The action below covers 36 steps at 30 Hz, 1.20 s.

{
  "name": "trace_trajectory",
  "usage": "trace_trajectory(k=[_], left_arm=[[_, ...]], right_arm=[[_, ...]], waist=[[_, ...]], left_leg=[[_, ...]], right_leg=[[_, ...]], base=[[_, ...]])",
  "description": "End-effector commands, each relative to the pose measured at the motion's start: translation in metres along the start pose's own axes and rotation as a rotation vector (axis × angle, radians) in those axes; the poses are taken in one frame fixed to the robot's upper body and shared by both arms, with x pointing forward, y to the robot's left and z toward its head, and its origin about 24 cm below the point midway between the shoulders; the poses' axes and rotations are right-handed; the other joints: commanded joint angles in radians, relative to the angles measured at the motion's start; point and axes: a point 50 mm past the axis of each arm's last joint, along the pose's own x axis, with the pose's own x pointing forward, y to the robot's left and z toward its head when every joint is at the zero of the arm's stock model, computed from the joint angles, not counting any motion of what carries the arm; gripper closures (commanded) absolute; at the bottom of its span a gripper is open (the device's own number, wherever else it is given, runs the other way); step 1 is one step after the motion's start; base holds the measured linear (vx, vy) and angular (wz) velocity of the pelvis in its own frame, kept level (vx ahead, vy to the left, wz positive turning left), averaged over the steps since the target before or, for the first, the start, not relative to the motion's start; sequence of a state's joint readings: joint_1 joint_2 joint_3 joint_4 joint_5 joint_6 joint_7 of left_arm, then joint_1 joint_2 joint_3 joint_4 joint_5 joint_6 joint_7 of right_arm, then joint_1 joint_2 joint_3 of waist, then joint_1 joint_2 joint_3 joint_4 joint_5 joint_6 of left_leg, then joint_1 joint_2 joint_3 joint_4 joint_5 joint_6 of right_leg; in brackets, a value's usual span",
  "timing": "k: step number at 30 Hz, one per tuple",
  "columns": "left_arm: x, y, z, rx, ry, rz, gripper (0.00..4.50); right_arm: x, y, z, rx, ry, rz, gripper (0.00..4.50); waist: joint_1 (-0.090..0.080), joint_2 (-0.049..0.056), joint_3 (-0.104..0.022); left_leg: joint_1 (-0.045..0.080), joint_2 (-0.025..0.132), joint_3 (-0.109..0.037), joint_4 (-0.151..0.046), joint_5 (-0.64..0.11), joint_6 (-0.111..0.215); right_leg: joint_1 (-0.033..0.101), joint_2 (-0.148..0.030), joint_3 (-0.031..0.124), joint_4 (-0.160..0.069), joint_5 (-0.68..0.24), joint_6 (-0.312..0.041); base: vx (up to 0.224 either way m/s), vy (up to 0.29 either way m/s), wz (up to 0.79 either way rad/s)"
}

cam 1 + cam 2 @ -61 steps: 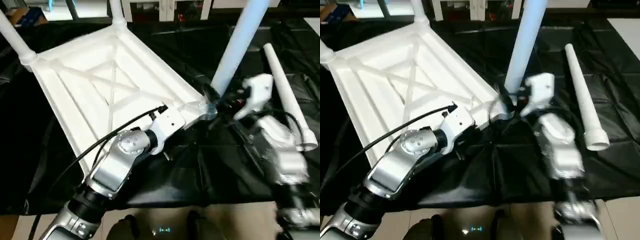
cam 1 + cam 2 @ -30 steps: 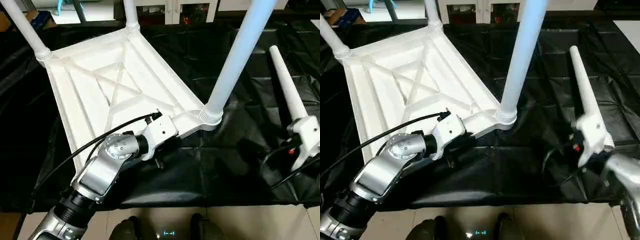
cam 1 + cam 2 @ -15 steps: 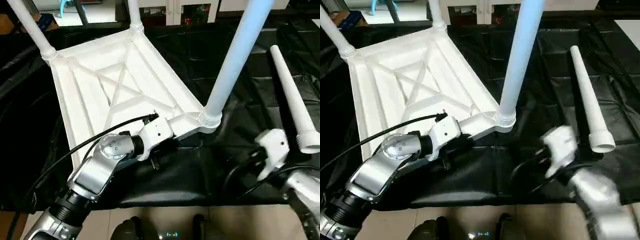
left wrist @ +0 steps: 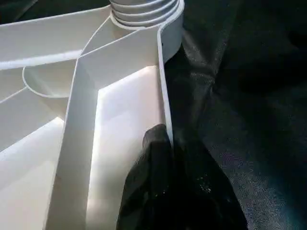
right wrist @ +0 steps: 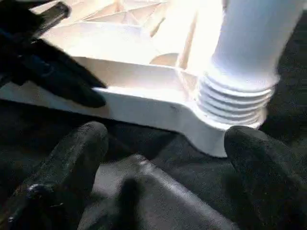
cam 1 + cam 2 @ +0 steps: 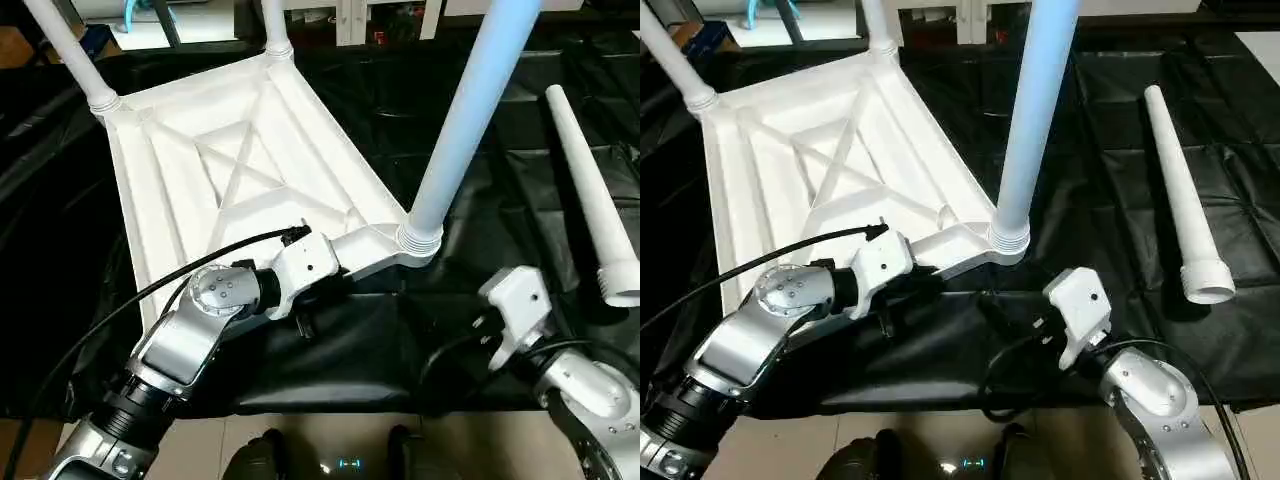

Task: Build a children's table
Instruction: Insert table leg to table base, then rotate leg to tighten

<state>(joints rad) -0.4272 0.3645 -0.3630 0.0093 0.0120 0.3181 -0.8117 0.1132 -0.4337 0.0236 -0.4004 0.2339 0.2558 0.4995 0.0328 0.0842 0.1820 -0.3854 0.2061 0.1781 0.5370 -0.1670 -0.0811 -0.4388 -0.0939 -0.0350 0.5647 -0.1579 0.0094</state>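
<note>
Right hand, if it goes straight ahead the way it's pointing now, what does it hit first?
Probably the table top's near corner socket, where a leg is screwed in; the open right hand points straight at it.

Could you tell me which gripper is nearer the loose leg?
Right. The right gripper is open below the mounted leg's socket; the left gripper pinches the top's rim, farther from the loose leg.
</note>
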Motion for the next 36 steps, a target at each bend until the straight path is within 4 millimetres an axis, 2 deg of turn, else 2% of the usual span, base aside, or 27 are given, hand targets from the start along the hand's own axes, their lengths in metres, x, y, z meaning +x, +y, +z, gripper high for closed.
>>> trace_trajectory(k=[1,2,5,6,10,11,12,14,16,18,19,20,22,23,24,25,27,28,31,33,34,36], left_arm=[[0.001,-0.008,-0.018,-0.038,0.052,-0.039,4.5],[0.001,-0.008,-0.018,-0.037,0.053,-0.038,4.5],[0.001,-0.009,-0.018,-0.033,0.055,-0.041,4.5],[0.001,-0.01,-0.018,-0.03,0.054,-0.045,4.5],[0.001,-0.014,-0.014,-0.014,0.044,-0.065,4.5],[0.0,-0.018,-0.013,-0.006,0.039,-0.083,4.5],[0.0,-0.019,-0.013,-0.005,0.037,-0.087,4.5],[0.001,-0.022,-0.012,-0.001,0.036,-0.098,4.5],[0.001,-0.023,-0.012,0.003,0.037,-0.104,4.5],[0.001,-0.026,-0.012,0.013,0.039,-0.118,4.5],[0.001,-0.027,-0.012,0.015,0.039,-0.121,4.5],[0.0,-0.028,-0.011,0.016,0.038,-0.125,4.5],[0.0,-0.029,-0.01,0.018,0.035,-0.131,4.5],[0.0,-0.03,-0.009,0.02,0.033,-0.132,4.5],[0.0,-0.03,-0.008,0.021,0.03,-0.134,4.5],[0.0,-0.03,-0.007,0.022,0.027,-0.136,4.5],[-0.001,-0.03,-0.007,0.023,0.026,-0.137,4.5],[-0.002,-0.032,-0.007,0.024,0.026,-0.148,4.5],[-0.002,-0.032,-0.007,0.025,0.028,-0.154,4.5],[-0.002,-0.033,-0.007,0.025,0.028,-0.155,4.5],[-0.001,-0.033,-0.007,0.025,0.028,-0.157,4.5],[0.0,-0.034,-0.006,0.027,0.029,-0.159,4.5]], right_arm=[[-0.002,-0.009,0.009,-0.043,-0.048,-0.091,0.13],[-0.002,-0.011,0.01,-0.036,-0.054,-0.113,0.13],[0.0,-0.021,0.016,0.031,-0.118,-0.203,0.05],[0.001,-0.022,0.019,0.041,-0.138,-0.198,0.05],[0.007,-0.025,0.025,0.056,-0.16,-0.15,0.05],[0.012,-0.027,0.027,0.051,-0.155,-0.118,0.05],[0.013,-0.028,0.027,0.041,-0.151,-0.108,0.05],[0.018,-0.031,0.027,0.025,-0.145,-0.096,0.05],[0.021,-0.034,0.028,0.028,-0.146,-0.094,0.05],[0.028,-0.042,0.031,0.042,-0.158,-0.073,0.05],[0.03,-0.043,0.032,0.049,-0.159,-0.045,0.05],[0.032,-0.044,0.032,0.054,-0.154,-0.007,0.05],[0.034,-0.045,0.031,0.065,-0.147,0.059,0.05],[0.035,-0.046,0.03,0.062,-0.143,0.083,0.05],[0.036,-0.047,0.029,0.058,-0.138,0.116,0.33],[0.037,-0.05,0.029,0.051,-0.135,0.141,0.33],[0.038,-0.052,0.029,0.046,-0.131,0.154,0.46],[0.039,-0.057,0.028,0.03,-0.105,0.193,0.57],[0.04,-0.06,0.028,0.031,-0.086,0.221,0.8],[0.04,-0.061,0.025,0.032,-0.047,0.279,0.91],[0.04,-0.062,0.025,0.028,-0.036,0.293,1.08],[0.041,-0.064,0.023,0.026,-0.02,0.324,1.2]], waist=[[-0.007,-0.019,-0.038],[-0.006,-0.019,-0.042],[-0.008,-0.017,-0.041],[-0.008,-0.02,-0.041],[-0.008,-0.013,-0.042],[-0.012,-0.018,-0.047],[-0.012,-0.016,-0.046],[-0.012,-0.014,-0.051],[-0.012,-0.014,-0.054],[-0.013,-0.012,-0.058],[-0.011,-0.009,-0.06],[-0.012,-0.013,-0.061],[-0.01,-0.012,-0.061],[-0.009,-0.019,-0.064],[-0.008,-0.018,-0.064],[-0.008,-0.025,-0.065],[-0.007,-0.022,-0.065],[-0.008,-0.028,-0.067],[-0.006,-0.025,-0.065],[-0.005,-0.029,-0.065],[-0.007,-0.036,-0.067],[-0.006,-0.034,-0.064]], left_leg=[[0.006,0.003,0.001,-0.061,-0.225,0.051],[0.008,0.002,0.002,-0.06,-0.221,0.049],[0.008,0.001,0.002,-0.061,-0.223,0.054],[0.008,0.001,0.002,-0.06,-0.223,0.055],[0.01,0.003,0.003,-0.06,-0.213,0.052],[0.006,0.001,0.001,-0.058,-0.196,0.055],[0.005,0.001,0.001,-0.058,-0.187,0.057],[0.014,0.003,0.007,-0.051,-0.152,0.068],[0.011,0.003,0.007,-0.049,-0.123,0.076],[0.008,0.0,0.006,-0.044,-0.074,0.099],[0.012,0.001,0.009,-0.041,-0.072,0.109],[0.009,0.001,0.008,-0.04,-0.069,0.119],[0.011,0.002,0.01,-0.038,-0.065,0.126],[0.009,0.002,0.009,-0.038,-0.057,0.137],[0.01,0.003,0.011,-0.036,-0.056,0.148],[0.009,0.003,0.011,-0.035,-0.05,0.158],[0.008,0.004,0.011,-0.033,-0.044,0.166],[0.009,0.004,0.011,-0.032,-0.038,0.171],[0.012,0.006,0.012,-0.028,-0.029,0.184],[0.009,0.005,0.012,-0.026,-0.022,0.187],[0.01,0.005,0.012,-0.026,-0.026,0.19],[0.009,0.006,0.012,-0.025,-0.041,0.188]], right_leg=[[0.041,-0.024,0.024,-0.074,-0.321,-0.121],[0.043,-0.023,0.024,-0.072,-0.309,-0.125],[0.043,-0.024,0.024,-0.072,-0.308,-0.132],[0.043,-0.024,0.024,-0.072,-0.309,-0.131],[0.045,-0.024,0.023,-0.07,-0.292,-0.135],[0.052,-0.024,0.022,-0.065,-0.266,-0.144],[0.052,-0.024,0.022,-0.064,-0.257,-0.146],[0.048,-0.022,0.023,-0.061,-0.203,-0.165],[0.052,-0.02,0.022,-0.054,-0.153,-0.182],[0.059,-0.018,0.02,-0.042,-0.058,-0.211],[0.057,-0.017,0.02,-0.041,-0.037,-0.223],[0.061,-0.018,0.02,-0.038,-0.023,-0.234],[0.06,-0.018,0.021,-0.038,-0.016,-0.239],[0.064,-0.02,0.021,-0.034,-0.006,-0.247],[0.063,-0.02,0.021,-0.035,-0.009,-0.251],[0.065,-0.021,0.022,-0.034,-0.009,-0.257],[0.064,-0.022,0.021,-0.033,-0.02,-0.263],[0.065,-0.021,0.021,-0.032,-0.021,-0.266],[0.061,-0.021,0.023,-0.03,-0.024,-0.276],[0.063,-0.022,0.023,-0.028,-0.021,-0.278],[0.064,-0.021,0.022,-0.028,-0.023,-0.283],[0.063,-0.023,0.023,-0.03,-0.053,-0.284]], base=[[0.0,0.0,0.0],[0.0,0.0,0.0],[0.0,0.0,0.0],[0.0,0.0,0.0],[0.0,0.0,0.0],[0.0,0.0,0.0],[0.0,0.0,0.0],[0.0,0.0,0.0],[0.0,0.0,0.0],[0.0,0.0,0.0],[0.0,0.0,0.0],[0.0,0.0,0.0],[0.0,0.0,0.0],[0.0,0.0,0.0],[0.0,0.0,0.0],[0.0,0.0,0.0],[0.0,0.0,0.0],[0.0,0.0,0.0],[0.0,0.0,0.0],[0.0,0.0,0.0],[0.0,0.0,0.0],[0.0,0.0,0.0]])
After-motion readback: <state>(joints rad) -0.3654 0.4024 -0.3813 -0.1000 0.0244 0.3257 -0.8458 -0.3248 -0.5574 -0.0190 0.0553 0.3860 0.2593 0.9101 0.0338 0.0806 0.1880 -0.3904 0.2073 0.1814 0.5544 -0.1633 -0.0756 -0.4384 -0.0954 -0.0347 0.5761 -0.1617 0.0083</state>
